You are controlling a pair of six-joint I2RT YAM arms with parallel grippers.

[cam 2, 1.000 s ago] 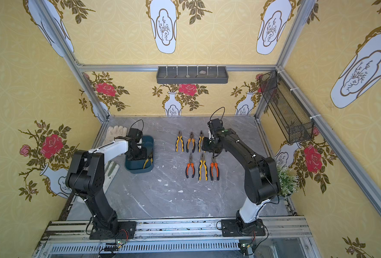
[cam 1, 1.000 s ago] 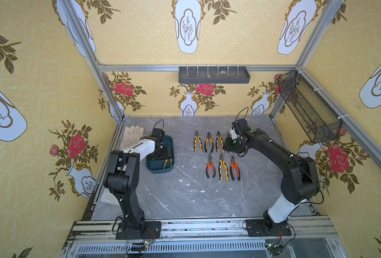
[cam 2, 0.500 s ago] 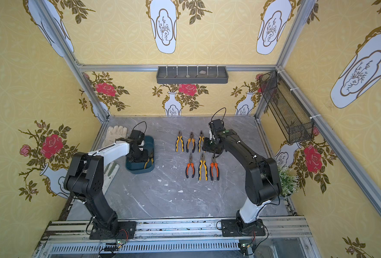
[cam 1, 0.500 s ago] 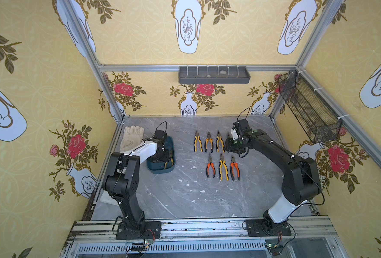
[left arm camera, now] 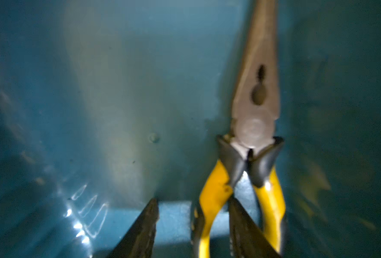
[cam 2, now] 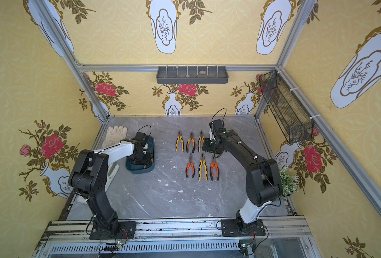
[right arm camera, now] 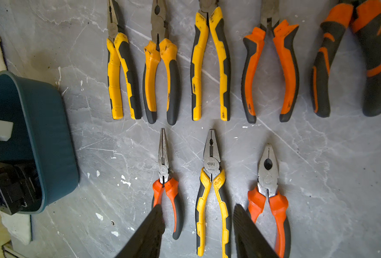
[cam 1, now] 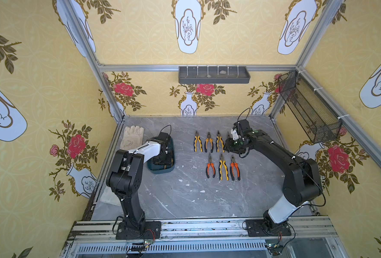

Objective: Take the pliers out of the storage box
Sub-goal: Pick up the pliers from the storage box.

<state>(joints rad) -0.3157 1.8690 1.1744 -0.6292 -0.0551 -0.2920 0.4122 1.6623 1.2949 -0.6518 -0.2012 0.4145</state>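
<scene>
As left hand [left arm camera: 192, 202] settled inside storage box [left arm camera: 95, 111], fingers [left arm camera: 140, 232] narrowed astride one yellow handle of pliers [left arm camera: 255, 125], not yet pinching. Likely the final extraction. Right hand [right arm camera: 198, 212] spread, empty.

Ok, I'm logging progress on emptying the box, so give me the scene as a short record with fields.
table: eight pliers, in a row of five and a row of three
storage box: one yellow-handled long-nose pliers visible inside
left gripper: open, inside the box, fingers either side of one handle
right gripper: open, empty, above the laid-out pliers
</scene>
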